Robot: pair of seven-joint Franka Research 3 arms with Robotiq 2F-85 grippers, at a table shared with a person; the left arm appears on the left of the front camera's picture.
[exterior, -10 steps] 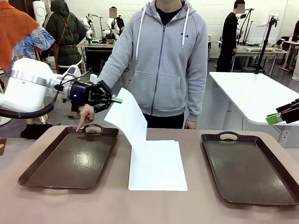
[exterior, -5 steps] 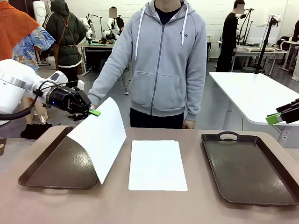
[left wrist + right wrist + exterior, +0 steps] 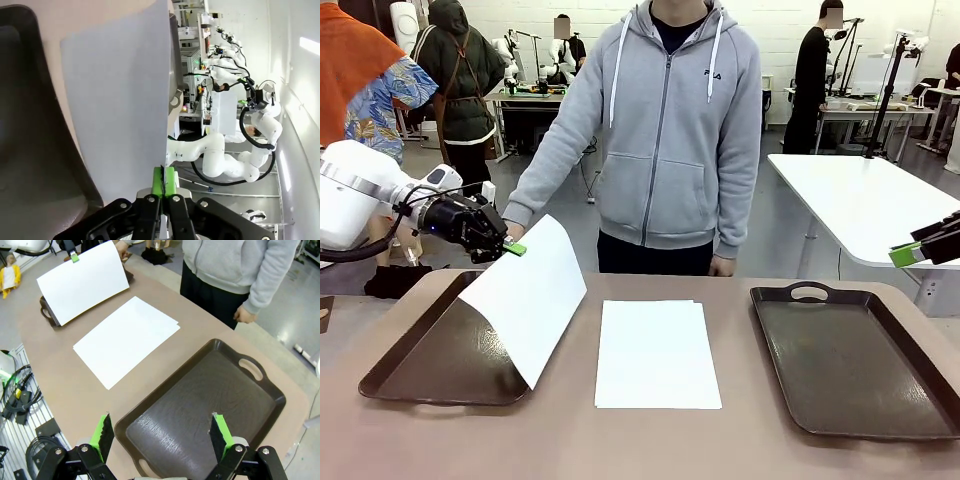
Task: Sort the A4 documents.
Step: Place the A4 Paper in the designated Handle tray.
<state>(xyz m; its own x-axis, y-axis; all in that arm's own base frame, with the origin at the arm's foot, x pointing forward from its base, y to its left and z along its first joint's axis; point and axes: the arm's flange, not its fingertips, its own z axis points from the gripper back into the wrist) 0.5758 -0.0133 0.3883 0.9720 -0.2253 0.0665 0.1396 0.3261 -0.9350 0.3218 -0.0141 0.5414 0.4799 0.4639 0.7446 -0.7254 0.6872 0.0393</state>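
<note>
Now | left claw pinching raised sheet above left tray | right claw spread wide, empty, facing right tray

FILA logo, chest of grey hoodie

Left pincer: black fingers, green pads pressed together on the edge of one A4 document.
A4 document: white, blank, held up off the worktop, slightly bowed.
Dark brown tray: raised rim, lying on the tan worktop, partly hidden behind the document.
</note>
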